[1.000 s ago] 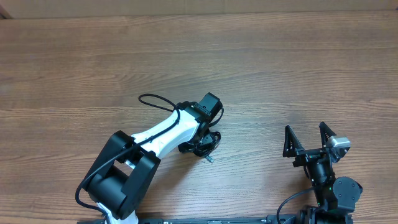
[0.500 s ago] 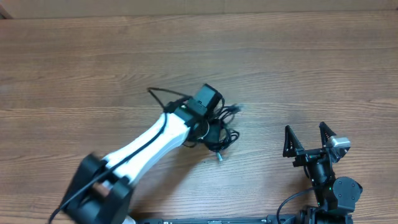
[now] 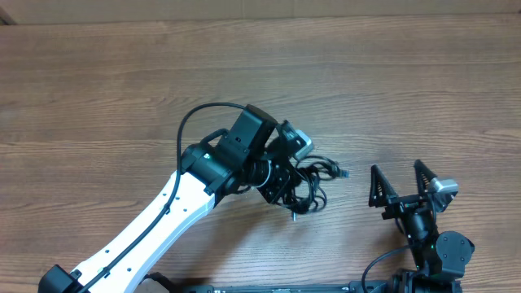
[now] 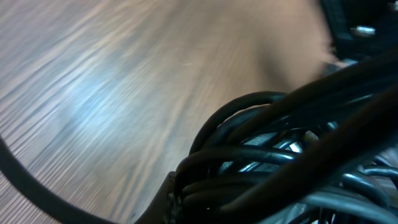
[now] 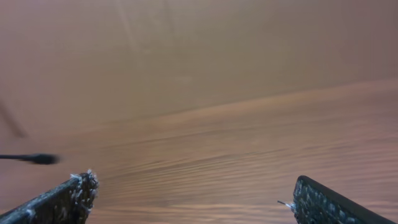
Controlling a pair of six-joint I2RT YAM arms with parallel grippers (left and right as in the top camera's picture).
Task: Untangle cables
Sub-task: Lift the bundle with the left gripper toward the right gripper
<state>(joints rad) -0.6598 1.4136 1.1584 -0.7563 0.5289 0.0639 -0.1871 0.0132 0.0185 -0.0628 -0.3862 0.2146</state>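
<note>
The left gripper (image 3: 281, 177) is pinched tight on the cables (image 3: 313, 185), a black knot near the middle of the table (image 3: 122, 81); one plug (image 3: 343, 173) pokes out toward the right gripper (image 3: 400, 183); that one is wide open and holds nothing.

Wood-grain table (image 3: 98, 81), seen from above and from two low angles.
Its mid-brown surface fills nearly the whole overhead view, with long grain lines running left to right and darker streaks among them. A paler, plain beige strip (image 3: 326, 6) runs along the far edge at the top of that view. In the left wrist view the grain is blurred and carries a soft bright sheen. In the right wrist view it fades toward a plain tan haze further back.
</note>
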